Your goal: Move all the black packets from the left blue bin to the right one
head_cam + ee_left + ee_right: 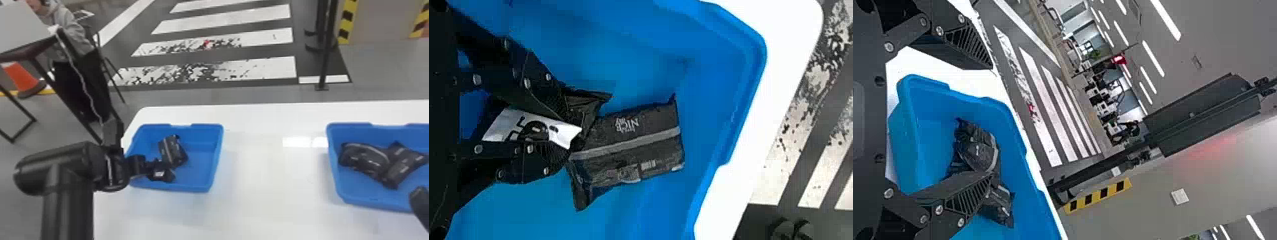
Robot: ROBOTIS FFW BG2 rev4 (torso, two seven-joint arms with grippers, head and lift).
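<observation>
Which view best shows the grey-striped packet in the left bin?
The left wrist view: the packet faces the camera nearly whole, its grey stripe clear. The head view shows it smaller, slanted in the left bin.

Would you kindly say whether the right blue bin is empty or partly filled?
Partly filled: black packets lie overlapping inside the right blue bin, with bare blue floor showing beside them.

A white table point(268, 198) spans the lower middle of the head view, with a grey floor point(223, 95) and worn white stripes point(223, 19) above, an orange cone point(19, 76) at upper left, and ceiling lights point(1166, 19) in the right wrist view.
</observation>
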